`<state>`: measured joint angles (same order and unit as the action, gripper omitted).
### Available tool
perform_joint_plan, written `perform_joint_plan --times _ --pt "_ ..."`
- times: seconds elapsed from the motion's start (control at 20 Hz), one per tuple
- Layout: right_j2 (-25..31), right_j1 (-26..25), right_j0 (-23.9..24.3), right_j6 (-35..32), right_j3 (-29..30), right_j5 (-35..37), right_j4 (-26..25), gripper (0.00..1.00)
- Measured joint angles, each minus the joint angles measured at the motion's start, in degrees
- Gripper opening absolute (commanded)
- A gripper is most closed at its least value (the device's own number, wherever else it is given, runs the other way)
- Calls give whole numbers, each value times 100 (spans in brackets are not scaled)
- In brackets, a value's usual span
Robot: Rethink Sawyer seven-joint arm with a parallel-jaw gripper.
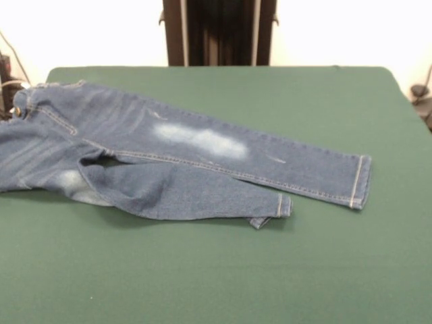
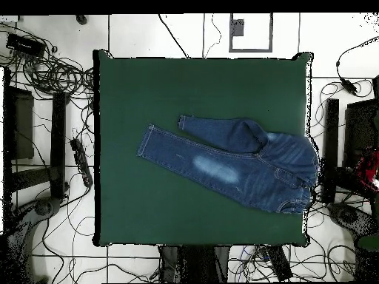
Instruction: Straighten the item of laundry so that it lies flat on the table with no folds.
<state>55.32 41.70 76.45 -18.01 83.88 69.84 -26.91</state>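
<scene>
Jeans on table, waistband overhanging

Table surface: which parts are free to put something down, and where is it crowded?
In the overhead view the table is bare along its whole left side, up to the hems, and in strips above and below the jeans. It is crowded at the right edge, where the waist reaches the border. No gripper shows.
</scene>
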Motion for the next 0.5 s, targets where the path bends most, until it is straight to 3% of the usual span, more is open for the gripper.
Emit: perform_joint_plan --times 0.5 --pt "-279 270 -869 -262 316 -1284 399 100"
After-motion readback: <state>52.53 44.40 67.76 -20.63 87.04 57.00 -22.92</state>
